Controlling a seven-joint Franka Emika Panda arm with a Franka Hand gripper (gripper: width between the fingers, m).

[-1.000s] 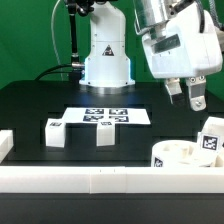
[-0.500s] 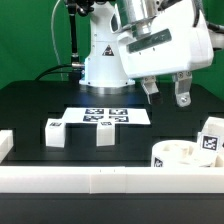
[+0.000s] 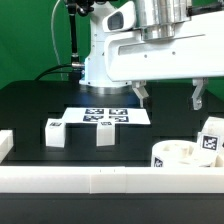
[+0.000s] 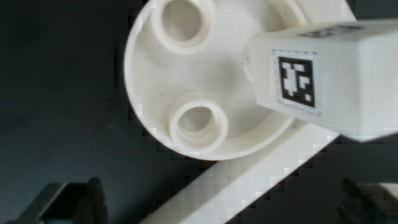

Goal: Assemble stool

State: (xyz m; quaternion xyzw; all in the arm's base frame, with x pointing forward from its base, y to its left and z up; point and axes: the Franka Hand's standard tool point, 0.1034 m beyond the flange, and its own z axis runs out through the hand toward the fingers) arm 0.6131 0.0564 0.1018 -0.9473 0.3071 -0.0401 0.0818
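The Panda arm's gripper (image 3: 169, 95) hung above the black table (image 3: 30, 100) near three o'clock in the exterior view, its jaws spread wide and nothing between them. Both fingers (image 3: 140, 93) pointed down, clear of every part. The stool's round white seat (image 3: 178, 157) lay flat at about four o'clock, just behind the long white rail (image 3: 100, 181) that ran along the six o'clock edge of the scene. A third leg (image 3: 211, 138), showing a black-and-white tag, stood at the seat's two o'clock, close against it; whether the two touched could not be told. Well apart from them, the outer leg (image 3: 55, 133) sat near eight o'clock and the middle leg (image 3: 104, 133) just under the centre, each upright on the table. The middle leg stood at six o'clock of the marker board (image 3: 105, 116), just beside its near edge. The arm's white base (image 3: 105, 55) rose at twelve o'clock. In the wrist view the seat filled much of the picture, two of its sockets (image 4: 196, 120) open and empty. There the third leg overlapped the seat's rim with its tag (image 4: 299, 78) facing the camera. The rail crossed beneath the seat, between the two dark fingertips (image 4: 71, 200).
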